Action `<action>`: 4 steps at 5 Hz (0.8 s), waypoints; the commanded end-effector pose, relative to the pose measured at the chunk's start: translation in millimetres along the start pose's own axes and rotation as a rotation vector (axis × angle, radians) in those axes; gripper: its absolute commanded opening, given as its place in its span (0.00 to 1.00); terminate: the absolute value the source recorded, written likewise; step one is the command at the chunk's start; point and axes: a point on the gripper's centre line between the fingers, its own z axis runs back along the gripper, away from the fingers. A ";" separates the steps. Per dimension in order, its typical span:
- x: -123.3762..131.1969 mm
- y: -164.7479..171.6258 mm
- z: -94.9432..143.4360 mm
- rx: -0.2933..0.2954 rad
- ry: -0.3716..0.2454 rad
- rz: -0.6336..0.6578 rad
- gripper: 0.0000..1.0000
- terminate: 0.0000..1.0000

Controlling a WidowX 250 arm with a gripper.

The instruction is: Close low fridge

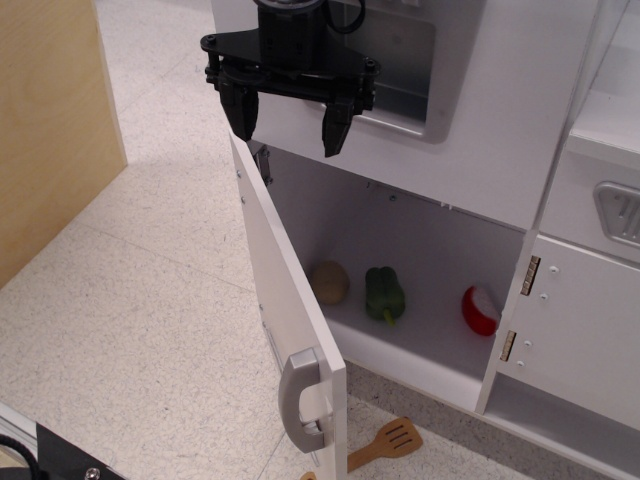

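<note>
The low fridge (400, 250) is a white compartment and stands wide open. Its white door (285, 300) swings out toward me, hinged at the left, with a grey bar handle (303, 400) near its free edge. Inside lie a beige round item (329, 282), a green pepper (385, 293) and a red and white item (481, 310). My black gripper (289, 128) hangs open and empty above the door's top hinge corner, in front of the white panel with the recessed grey dispenser (400, 60).
A wooden spatula (385, 443) lies on the speckled floor below the door. A white cabinet door with brass hinges (580, 330) is at the right. A wooden panel (50, 120) stands at the left. A dark base (60, 460) is at the bottom left.
</note>
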 end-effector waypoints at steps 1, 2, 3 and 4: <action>0.0 0.0 0.0 0.000 0.000 0.000 1.00 0.00; -14.9 24.2 9.9 -0.024 -0.004 -0.012 1.00 0.00; -24.2 47.3 11.9 -0.037 0.012 0.000 1.00 0.00; -32.3 63.1 4.4 -0.021 0.020 0.065 1.00 0.00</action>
